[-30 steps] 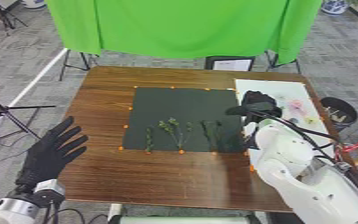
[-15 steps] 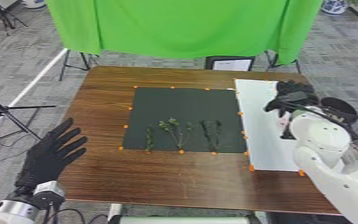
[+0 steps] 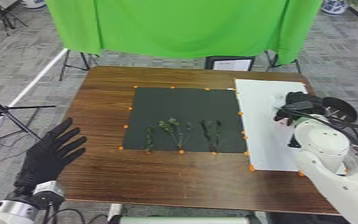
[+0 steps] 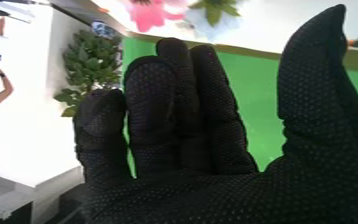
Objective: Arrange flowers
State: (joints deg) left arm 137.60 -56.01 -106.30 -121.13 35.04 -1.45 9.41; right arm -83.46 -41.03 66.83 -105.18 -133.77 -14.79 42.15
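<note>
High head view faces down over the desk (image 3: 158, 180); close wrist view looks along the right hand (image 3: 302, 105); both share green cloth (image 3: 175, 30).

2 white arms, black mesh-textured gloves

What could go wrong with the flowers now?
The right hand is very close to the pink flower, so it might bump it out of place. The black bin sits by the same side of the table, so a knocked flower could perhaps tumble in.
</note>
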